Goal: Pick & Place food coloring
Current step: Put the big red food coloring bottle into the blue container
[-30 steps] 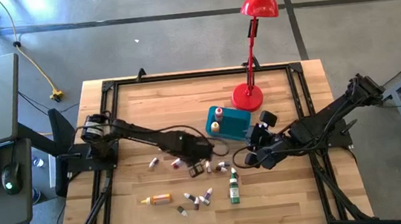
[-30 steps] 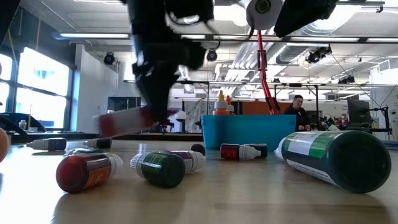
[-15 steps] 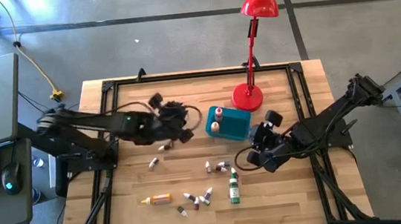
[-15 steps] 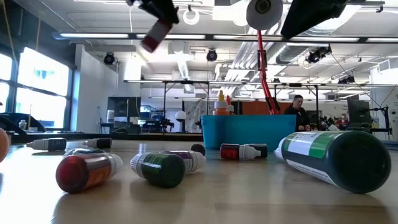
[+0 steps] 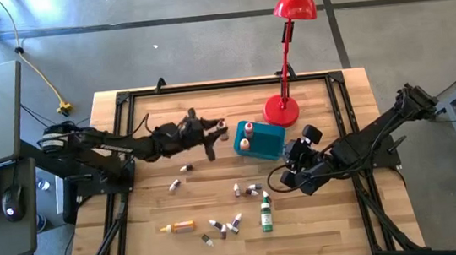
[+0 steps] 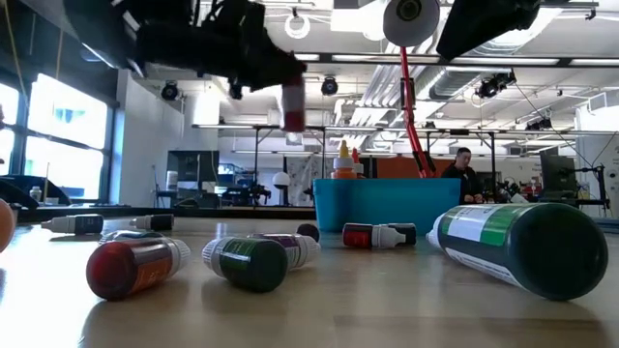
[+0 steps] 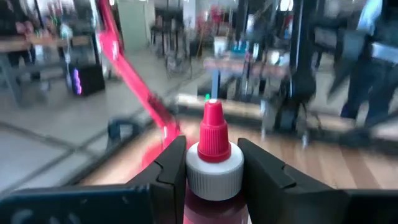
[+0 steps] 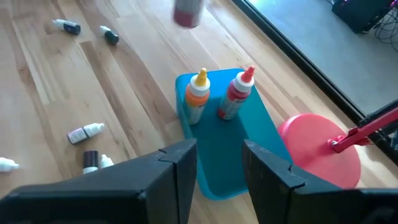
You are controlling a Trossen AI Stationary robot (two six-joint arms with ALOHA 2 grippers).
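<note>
From above, my left jaws (image 5: 214, 134) are raised over the counter (image 5: 142, 119), pinching a red bottle (image 5: 221, 132) of food coloring. The teal tub (image 5: 270, 140) lies just beyond them, toward my right side, already holding an orange-capped bottle (image 5: 244, 144) and a red-capped bottle (image 5: 249, 129). My right jaws (image 5: 287, 176) wait raised on the tub's other side, so the left arm is the one placed to deliver. More bottles (image 5: 236, 190) lie scattered on the counter nearer the front edge.

At counter height, the red bottle (image 6: 292, 103) hangs upright, long axis vertical, above and just short of the tub's (image 6: 387, 198) near wall. I judge the coming move to be a short carry sideways, then a drop.

Through my left wrist, both fingers (image 7: 171, 171) press the bottle's white collar (image 7: 214, 168), red tip up.

Through my right wrist, those jaws (image 8: 219, 163) stand spread, gripping nothing, facing the tub (image 8: 252, 140) with the carried bottle (image 8: 187, 12) blurred beyond it.
</note>
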